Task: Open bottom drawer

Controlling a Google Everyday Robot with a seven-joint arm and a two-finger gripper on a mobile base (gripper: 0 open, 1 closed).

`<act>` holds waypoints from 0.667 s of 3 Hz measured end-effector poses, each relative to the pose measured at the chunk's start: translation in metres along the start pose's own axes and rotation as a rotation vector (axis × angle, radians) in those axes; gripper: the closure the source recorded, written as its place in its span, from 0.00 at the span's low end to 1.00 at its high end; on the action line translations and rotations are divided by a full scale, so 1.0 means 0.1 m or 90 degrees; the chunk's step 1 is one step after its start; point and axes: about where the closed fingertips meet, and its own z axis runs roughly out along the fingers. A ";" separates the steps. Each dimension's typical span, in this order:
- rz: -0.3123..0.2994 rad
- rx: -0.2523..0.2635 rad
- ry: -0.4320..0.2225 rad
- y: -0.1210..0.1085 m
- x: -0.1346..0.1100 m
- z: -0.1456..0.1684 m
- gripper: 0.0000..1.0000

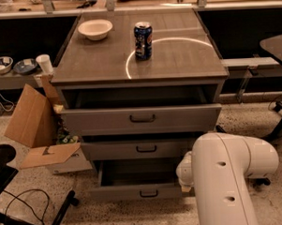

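here, bottom drawer (130,192) pulled out, end effector (184,174) at its right front corner, grip state cannot be told

1. The arm (228,176) is built of bulky, rounded links in a smooth, glossy white shell.
2. Two small dark holes are seen on its near face.
3. The gripper (184,174), also white, is largely hidden by the arm, low at the end of the bottom drawer (135,193).

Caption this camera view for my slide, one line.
Grey cabinet's bottom drawer pulled out, gripper at its right end behind the white arm; soda can and bowl on top.
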 end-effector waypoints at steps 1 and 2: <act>0.008 0.004 0.002 0.01 0.04 -0.04 1.00; 0.020 0.004 0.009 0.05 0.11 -0.10 0.98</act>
